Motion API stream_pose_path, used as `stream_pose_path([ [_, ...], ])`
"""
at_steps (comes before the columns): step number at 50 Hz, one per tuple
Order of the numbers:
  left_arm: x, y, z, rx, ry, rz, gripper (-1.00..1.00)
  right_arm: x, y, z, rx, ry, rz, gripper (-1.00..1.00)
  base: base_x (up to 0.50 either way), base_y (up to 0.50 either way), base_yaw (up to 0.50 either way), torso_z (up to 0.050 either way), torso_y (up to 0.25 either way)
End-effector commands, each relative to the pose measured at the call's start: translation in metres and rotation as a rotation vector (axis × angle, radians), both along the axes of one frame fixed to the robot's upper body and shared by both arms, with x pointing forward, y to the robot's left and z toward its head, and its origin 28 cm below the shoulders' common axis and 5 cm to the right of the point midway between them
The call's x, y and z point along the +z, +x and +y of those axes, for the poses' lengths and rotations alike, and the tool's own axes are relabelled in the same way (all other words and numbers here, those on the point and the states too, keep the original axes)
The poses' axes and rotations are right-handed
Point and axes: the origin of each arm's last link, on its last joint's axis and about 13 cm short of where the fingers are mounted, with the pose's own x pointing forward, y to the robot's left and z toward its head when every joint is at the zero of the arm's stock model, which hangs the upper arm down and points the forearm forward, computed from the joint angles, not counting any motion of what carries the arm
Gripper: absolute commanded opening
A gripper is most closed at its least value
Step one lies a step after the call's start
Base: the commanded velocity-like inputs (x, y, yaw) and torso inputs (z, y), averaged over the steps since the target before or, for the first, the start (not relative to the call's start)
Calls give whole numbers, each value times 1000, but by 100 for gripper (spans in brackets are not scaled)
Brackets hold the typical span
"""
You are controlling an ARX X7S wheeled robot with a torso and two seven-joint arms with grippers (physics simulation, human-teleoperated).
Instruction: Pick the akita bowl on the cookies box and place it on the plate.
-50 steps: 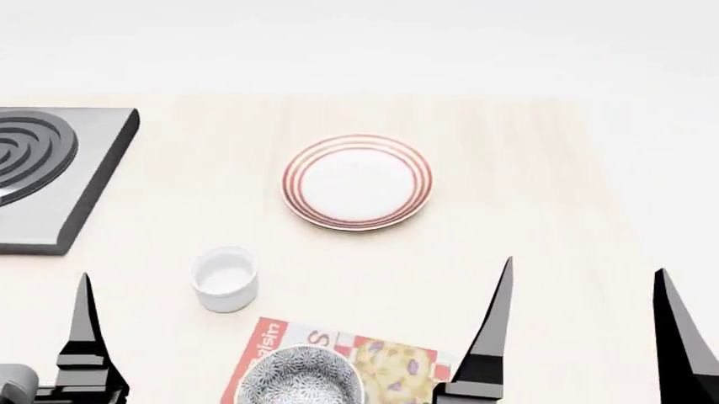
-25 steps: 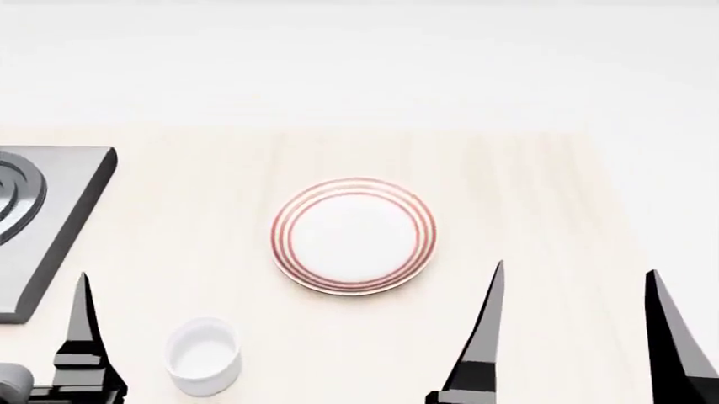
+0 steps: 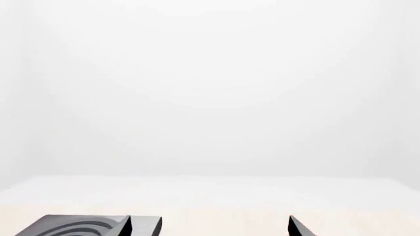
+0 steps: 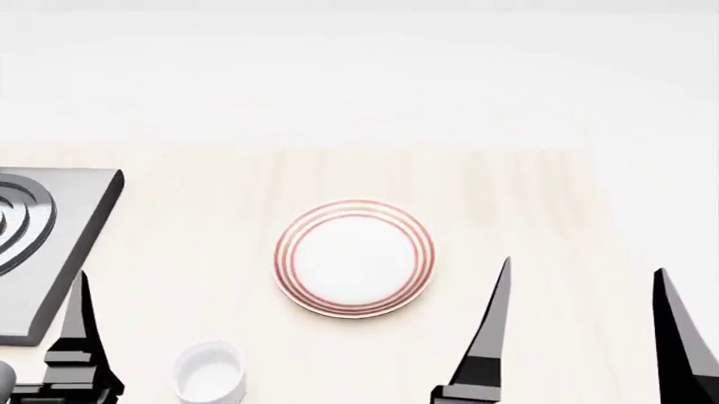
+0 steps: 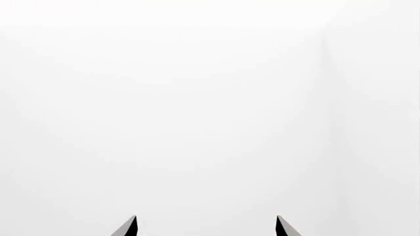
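Search step: akita bowl and cookies box are lying out of frame. Right gripper [image 4: 582, 328] is standing spread, empty, near plate [image 4: 355, 257]; left gripper's [image 4: 79, 337] state I cannot tell. Next: finding the bowl.

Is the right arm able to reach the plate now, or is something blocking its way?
Probably yes. The right end effector is open and empty, and only bare table lies between it and the plate. The white cup stands off to the other side.
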Motion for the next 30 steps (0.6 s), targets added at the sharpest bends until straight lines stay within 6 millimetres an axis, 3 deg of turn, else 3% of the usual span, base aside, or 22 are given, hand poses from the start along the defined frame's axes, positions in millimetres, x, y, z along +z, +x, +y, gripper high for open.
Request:
stream_pose_path([
  [1,2,-2,1,-54,-31,-2,100,0,1,-3,-10,-9,6,100,0,0,0,50,0],
  [14,0,3,3,-10,-18,32,100,2,3,-5,-6,-1,30,100,0,0,0,50,0],
  [25,3,3,7,-41,-59,9,100,1,3,-5,-7,-5,40,100,0,0,0,0,0],
  [30,6,1,8,-25,-39,-31,100,3,3,-7,-14,-10,33,100,0,0,0,0,-216],
])
